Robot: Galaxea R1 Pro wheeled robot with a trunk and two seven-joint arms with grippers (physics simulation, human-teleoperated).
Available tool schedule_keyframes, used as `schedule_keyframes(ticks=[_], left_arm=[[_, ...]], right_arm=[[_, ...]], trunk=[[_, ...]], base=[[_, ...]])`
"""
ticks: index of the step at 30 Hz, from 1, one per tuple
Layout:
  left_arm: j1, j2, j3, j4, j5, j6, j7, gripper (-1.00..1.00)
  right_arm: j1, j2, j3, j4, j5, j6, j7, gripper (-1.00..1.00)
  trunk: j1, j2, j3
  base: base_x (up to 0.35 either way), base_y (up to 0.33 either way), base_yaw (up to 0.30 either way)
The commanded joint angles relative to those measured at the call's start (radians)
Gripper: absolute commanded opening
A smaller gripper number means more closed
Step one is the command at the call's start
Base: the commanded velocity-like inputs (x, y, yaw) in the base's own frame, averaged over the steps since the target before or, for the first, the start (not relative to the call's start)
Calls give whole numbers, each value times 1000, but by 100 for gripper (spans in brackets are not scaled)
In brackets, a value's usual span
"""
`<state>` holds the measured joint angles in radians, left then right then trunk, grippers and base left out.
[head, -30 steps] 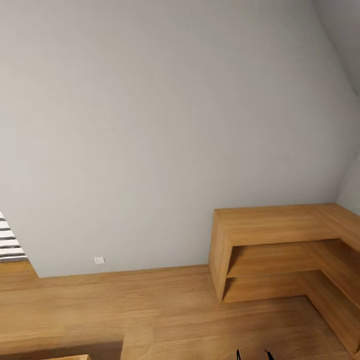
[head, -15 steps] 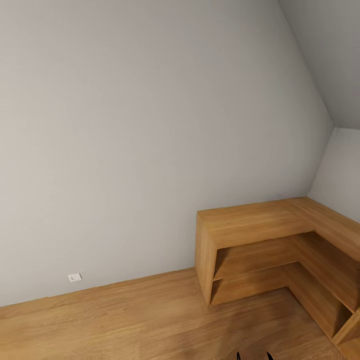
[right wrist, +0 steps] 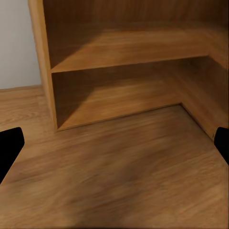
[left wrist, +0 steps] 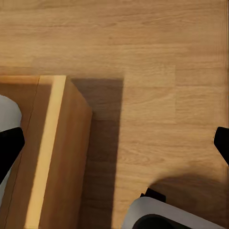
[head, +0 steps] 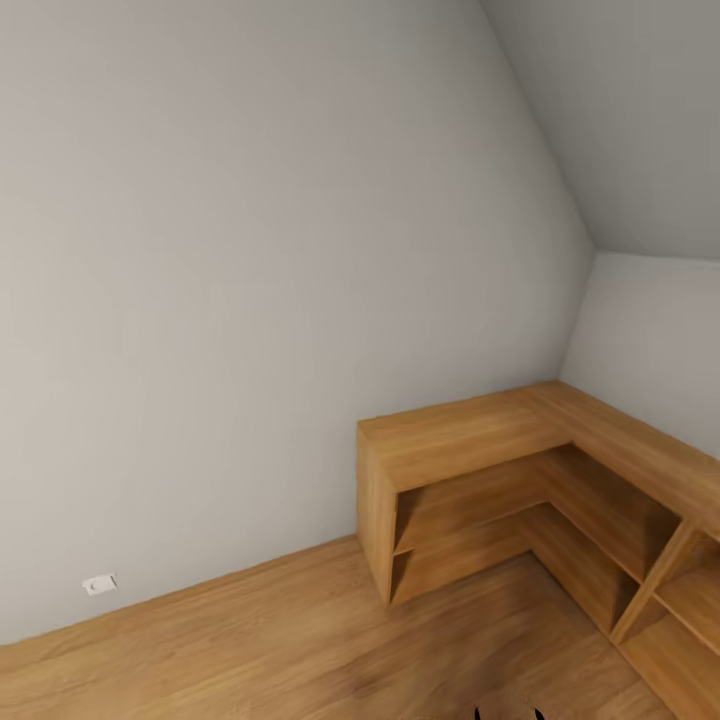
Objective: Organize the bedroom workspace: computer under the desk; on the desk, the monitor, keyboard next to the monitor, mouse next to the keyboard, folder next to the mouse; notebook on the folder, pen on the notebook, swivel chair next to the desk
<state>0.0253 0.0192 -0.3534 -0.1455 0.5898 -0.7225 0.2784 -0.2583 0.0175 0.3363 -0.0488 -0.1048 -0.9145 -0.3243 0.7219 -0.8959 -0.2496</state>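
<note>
Where grey walls (head: 250, 250) corner, wooden shelving (head: 470, 440) meets wood floor (head: 250, 640); both arms' fingers (right wrist: 9, 143) spread apart.

Not much of the workspace stuff to look at from here. The robot's facing a plain grey wall (head: 250, 280) and a wood floor (head: 250, 640), with a low L-shaped wooden shelf unit (head: 470, 440) tucked into the corner, its open shelves bare. A small white outlet (head: 100, 584) sits low on the wall.
</note>
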Motion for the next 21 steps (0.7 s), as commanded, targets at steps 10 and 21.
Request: schedule_keyframes(ticks=[10, 21], left_arm=[[1, 0, -9, -3, 2, -1, 9, 100], [1, -1, -11, -3, 1, -1, 8, 100]], right_arm=[[-1, -1, 9, -2, -10, 21, -1, 100], [-1, 1, 9, -2, -10, 23, -1, 100]], trunk=[[0, -1, 2], [0, -1, 4]], base=[[0, 0, -269], [0, 0, -277]])
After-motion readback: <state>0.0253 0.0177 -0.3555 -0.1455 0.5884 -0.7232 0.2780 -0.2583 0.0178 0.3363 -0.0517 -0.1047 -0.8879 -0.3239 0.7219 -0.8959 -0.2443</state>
